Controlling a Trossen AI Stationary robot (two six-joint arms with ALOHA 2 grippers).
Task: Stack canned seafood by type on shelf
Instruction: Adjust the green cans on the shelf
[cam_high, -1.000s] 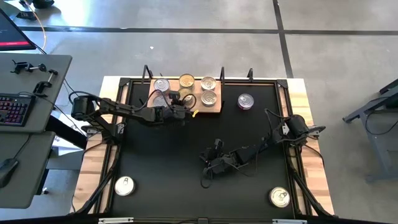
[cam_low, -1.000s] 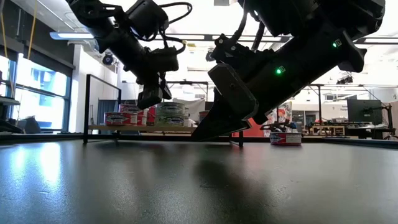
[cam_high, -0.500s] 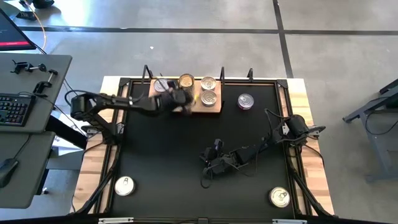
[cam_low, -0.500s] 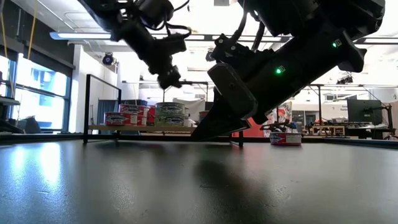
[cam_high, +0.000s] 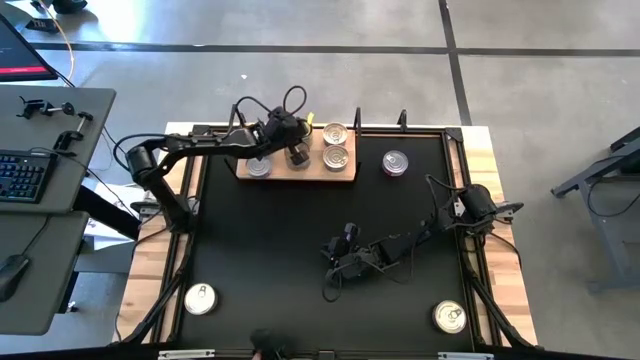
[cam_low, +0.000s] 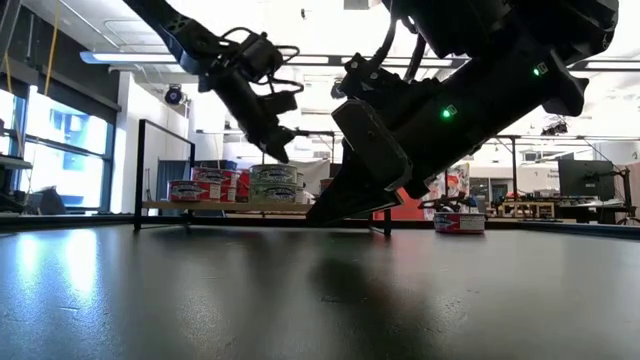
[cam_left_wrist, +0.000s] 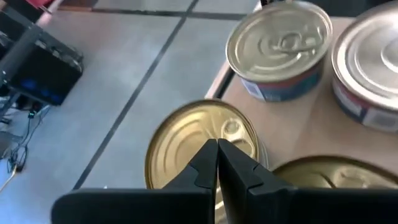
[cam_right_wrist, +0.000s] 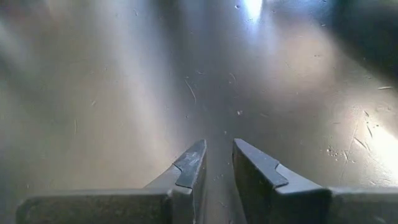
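The wooden shelf (cam_high: 300, 172) lies at the mat's far edge with several tins of canned seafood on it: one silver-lidded (cam_high: 259, 166), two to the right (cam_high: 335, 133) (cam_high: 335, 156). My left gripper (cam_high: 298, 153) hovers shut above a gold-lidded tin (cam_left_wrist: 186, 140) on the shelf; in the low view its tips (cam_low: 283, 156) stand clear above the tins (cam_low: 275, 183). My right gripper (cam_high: 330, 272) waits low over the middle of the mat, its fingers (cam_right_wrist: 186, 165) a narrow gap apart with nothing between. One tin (cam_high: 396, 162) stands on the mat right of the shelf.
Two more tins stand near the mat's near corners, one left (cam_high: 200, 298) and one right (cam_high: 449, 316). A black frame rail (cam_high: 200, 150) borders the mat. A desk with a keyboard (cam_high: 25, 175) stands left of the table.
My left gripper has swung from the shelf's near left side toward the table's far edge and a little to the right, rising and rolling as it went; it now hangs over the tins in the shelf's middle. The right arm has kept still.
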